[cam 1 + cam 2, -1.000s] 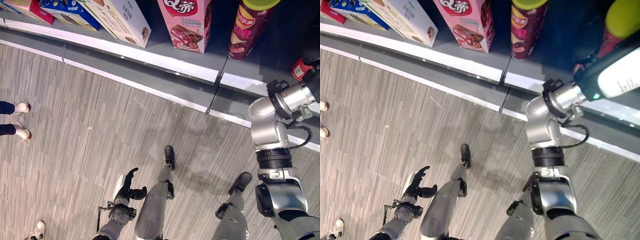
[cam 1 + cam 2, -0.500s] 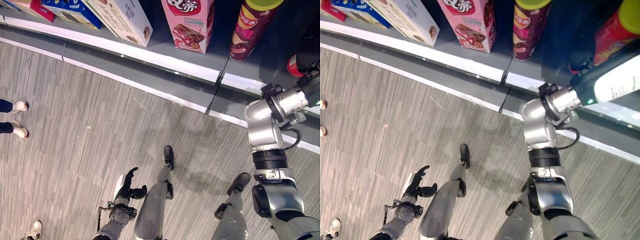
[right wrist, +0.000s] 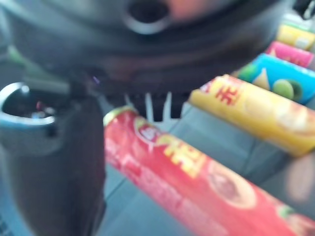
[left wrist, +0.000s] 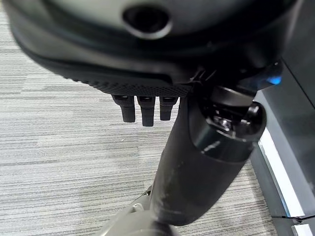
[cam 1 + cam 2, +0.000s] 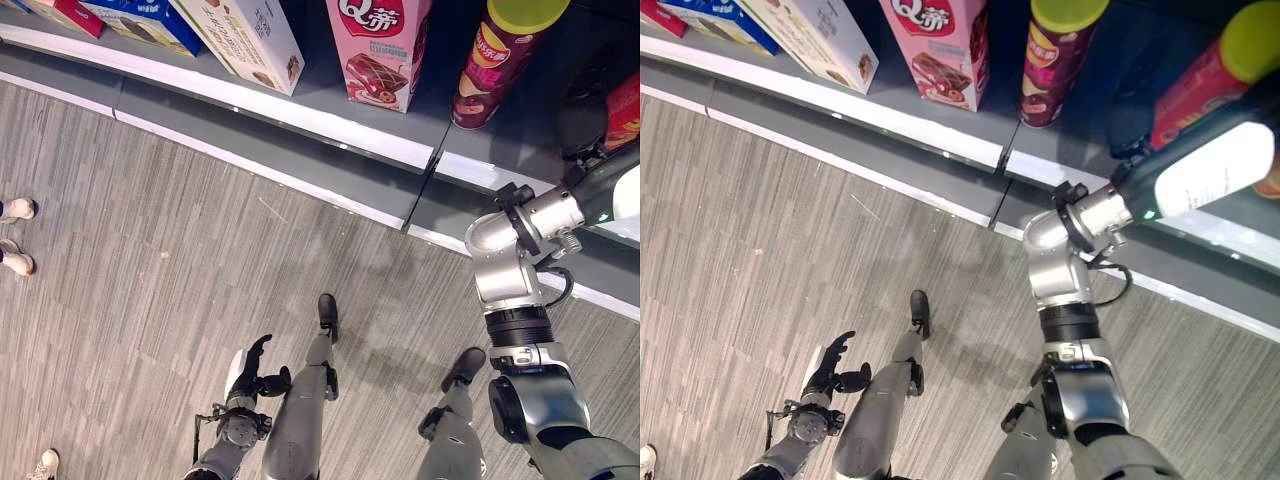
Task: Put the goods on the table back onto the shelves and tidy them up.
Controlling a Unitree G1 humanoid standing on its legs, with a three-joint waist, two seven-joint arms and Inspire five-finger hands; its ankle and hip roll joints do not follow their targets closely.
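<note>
Shelving a red can, the right hand has opened its fingers, releasing it upright. Left hand hangs relaxed, fingers straight.

Shelf crowded — pink box, maroon can, red can w/ gaps between.
</note>
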